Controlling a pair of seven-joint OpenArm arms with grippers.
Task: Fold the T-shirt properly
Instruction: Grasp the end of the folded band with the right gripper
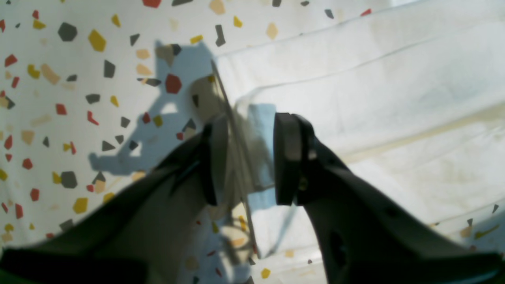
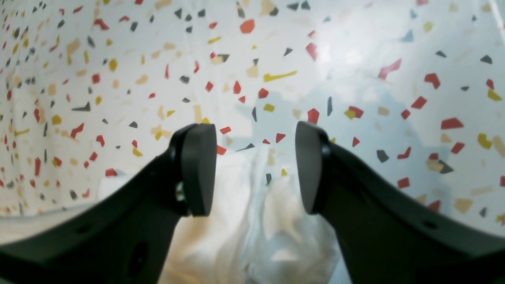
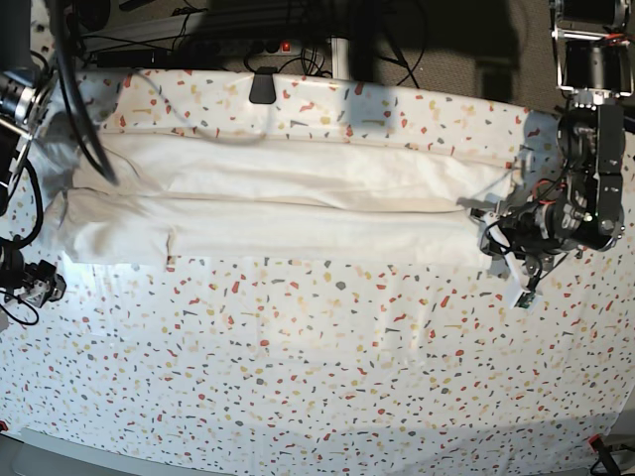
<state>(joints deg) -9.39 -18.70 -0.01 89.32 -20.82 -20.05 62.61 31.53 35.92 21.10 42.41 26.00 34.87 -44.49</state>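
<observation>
The T-shirt point(image 3: 298, 198) lies plain white side up, folded into a long band across the far half of the speckled table cover point(image 3: 298, 347). At the band's right end is my left gripper point(image 3: 501, 228). In the left wrist view it point(image 1: 251, 122) is open, and a hem of the T-shirt point(image 1: 375, 98) stands between the parted pads, close to the left one. My right gripper point(image 2: 254, 130) is open too. Loose white T-shirt cloth point(image 2: 276, 221) bunches below and between its fingers without being pinched. In the base view only part of the right arm point(image 3: 25, 283) shows, at the band's left end.
A dark clip-like object point(image 3: 263, 87) sits at the table's back edge, with cables behind it. The left arm's body point(image 3: 585, 198) stands over the right edge. The near half of the cover point(image 3: 327, 397) carries only its coloured flecks.
</observation>
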